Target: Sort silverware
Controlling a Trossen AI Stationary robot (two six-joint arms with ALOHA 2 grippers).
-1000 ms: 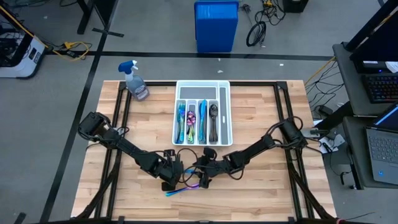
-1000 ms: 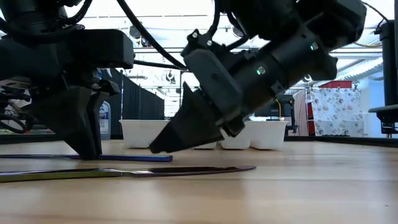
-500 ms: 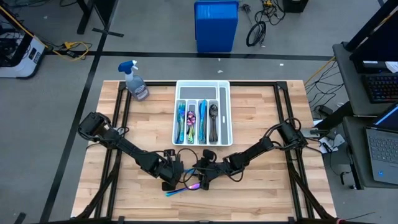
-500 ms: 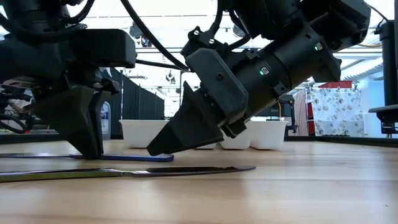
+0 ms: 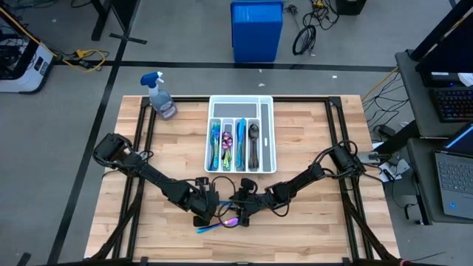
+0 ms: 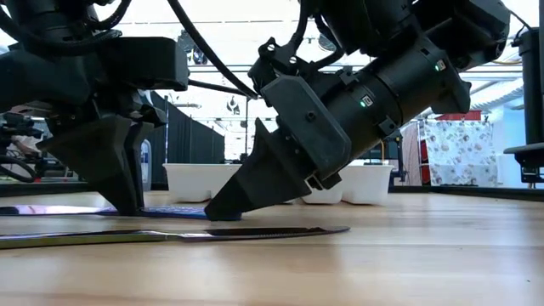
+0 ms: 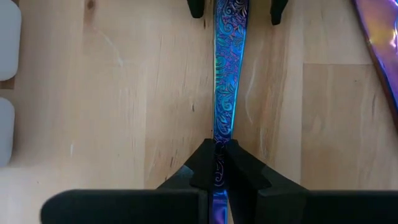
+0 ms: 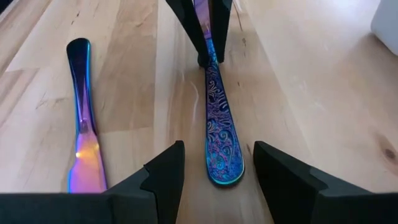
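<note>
The patterned blue utensil [image 7: 225, 93] lies flat on the wooden table [image 5: 310, 229], near the front edge and just in front of the white tray [image 5: 269, 140]. Its middle is clamped between the fingers of the left gripper [image 7: 217, 160], which stand together on the thin metal. Its handle end lies between the two fingers of the right gripper [image 8: 213, 167], which are wide apart and do not touch it.

Over the last second the right gripper has come lower and a little closer to the left one: in the low view its tip [image 6: 223, 209] is now almost on the table, right beside the left gripper [image 6: 119, 183], where before it hung a bit higher. The left gripper has not moved and keeps its hold. I judge this as a handover in preparation: the right arm sets itself around the handle, but the closing is not yet done.

A second piece, a purple iridescent knife [image 8: 82, 134], lies beside the first on the table, nearer the front edge, untouched. The tray already holds several sorted pieces in its long compartments, so these two seem among the last.
</note>
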